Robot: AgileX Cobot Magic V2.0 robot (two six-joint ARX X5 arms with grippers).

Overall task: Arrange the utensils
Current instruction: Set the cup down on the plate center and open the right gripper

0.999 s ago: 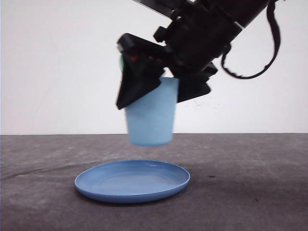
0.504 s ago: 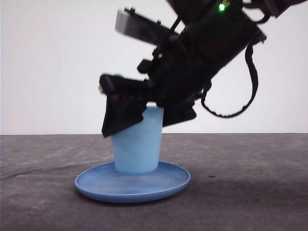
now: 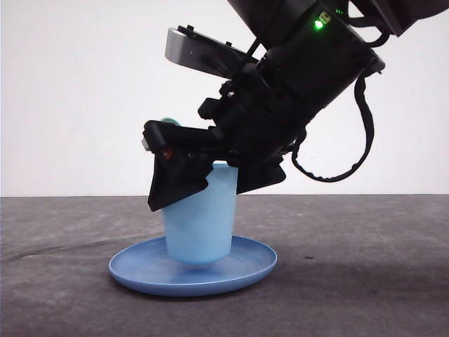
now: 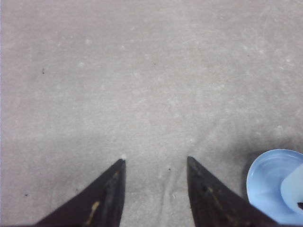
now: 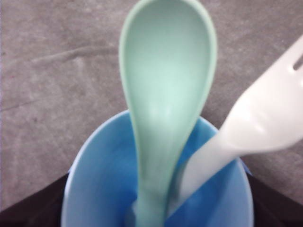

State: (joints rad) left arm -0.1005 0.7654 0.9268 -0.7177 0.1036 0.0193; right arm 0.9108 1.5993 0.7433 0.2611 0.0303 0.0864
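Pale blue plastic makes up the cup (image 3: 199, 223), which stands on the round blue plate (image 3: 249, 269) in the front view, its base resting about at the plate's middle. The right gripper (image 3: 210, 179) comes down from the upper right and pinches the cup near its rim, one black finger across the left side of the wall and the other at the right side. A green light glows on the arm's black housing, and a loop of black cable hangs beside it. No brand, label or writing can be read on the arm, cup or plate.

Seen from the right wrist, the mint-green spoon (image 5: 165, 94) stands in the cup with its handle down inside and its oval bowl up above the rim. The white fork (image 5: 255, 118) leans beside it, handle also in the cup, tines angled out past the rim. The two handles lie close together at the bottom; whether they touch cannot be told.

From the left wrist, the left gripper (image 4: 155, 163) hovers over the bare grey table (image 4: 142, 71), its two dark fingers spread apart with nothing between them. Plate and cup show at that picture's edge, well apart from the fingertips.
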